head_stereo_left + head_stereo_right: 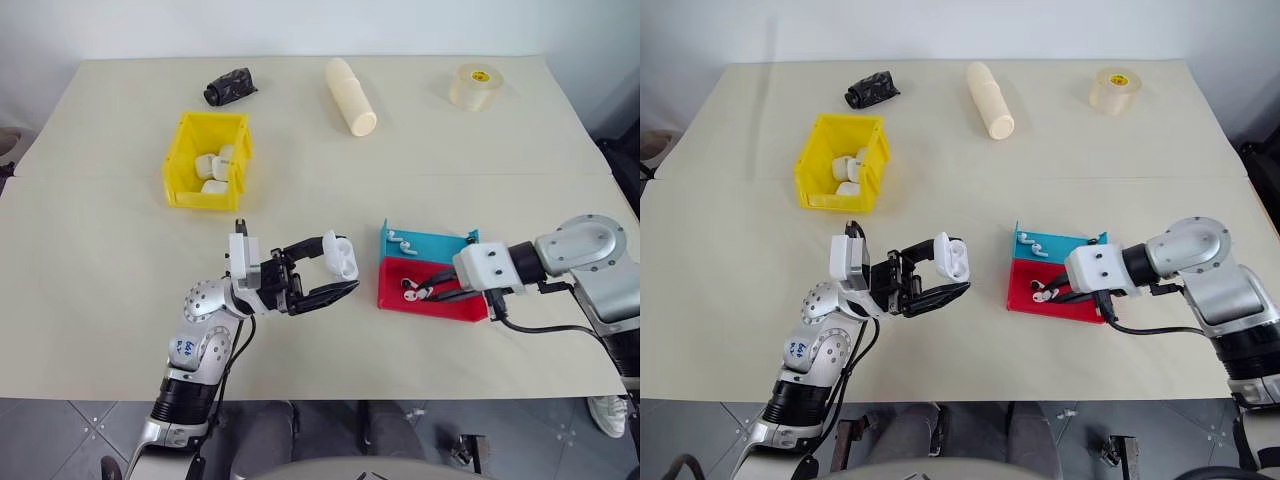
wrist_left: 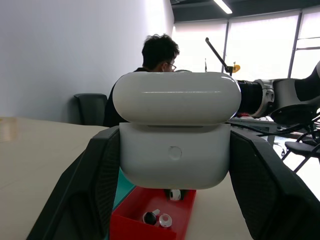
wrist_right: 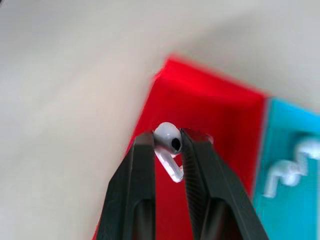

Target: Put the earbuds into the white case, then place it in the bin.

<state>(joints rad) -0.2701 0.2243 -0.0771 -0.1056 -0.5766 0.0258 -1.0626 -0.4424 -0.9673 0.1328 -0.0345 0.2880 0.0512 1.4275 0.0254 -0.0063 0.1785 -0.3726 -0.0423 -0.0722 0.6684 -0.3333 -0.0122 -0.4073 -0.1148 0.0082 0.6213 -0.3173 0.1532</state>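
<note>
From the head camera, the left gripper [image 1: 335, 272] clamps the white case [image 1: 341, 256], lid up, above the table [image 1: 100, 250], well short of the yellow bin [image 1: 178, 160]. Left wrist view: fingers [image 2: 95, 175] squeeze the case's sides. Right wrist view: the right gripper [image 3: 168, 141] pinches an earbud [image 3: 168, 137] over the red tray [image 3: 200, 110]; two more lie in the blue tray [image 3: 280, 150].

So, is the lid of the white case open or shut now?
Open. The white case, held by the left end effector, has its lid tilted back from the body, hinged at one edge.
</note>
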